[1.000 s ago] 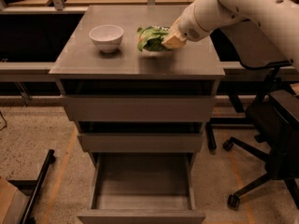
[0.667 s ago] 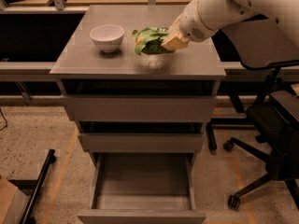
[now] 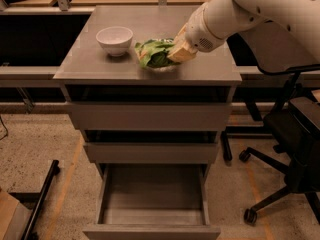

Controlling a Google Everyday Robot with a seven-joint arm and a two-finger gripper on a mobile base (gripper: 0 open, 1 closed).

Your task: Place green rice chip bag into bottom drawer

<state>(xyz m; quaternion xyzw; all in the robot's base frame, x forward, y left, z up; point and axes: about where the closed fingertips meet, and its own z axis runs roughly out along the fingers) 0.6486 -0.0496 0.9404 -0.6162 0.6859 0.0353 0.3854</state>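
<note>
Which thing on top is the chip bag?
Find the grey drawer cabinet in the middle and look on its top. The green rice chip bag is the crinkly bright-green pouch at the tip of the white arm, held by the gripper. The white bowl beside it is round and plain.

The claw [image 3: 173, 54] grips the green rice chip bag [image 3: 154, 54] over the cabinet top [image 3: 95, 64], bottom drawer [image 3: 151, 231] open

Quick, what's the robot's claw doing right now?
Gripper: closed on the green rice chip bag, at the cabinet top.
</note>
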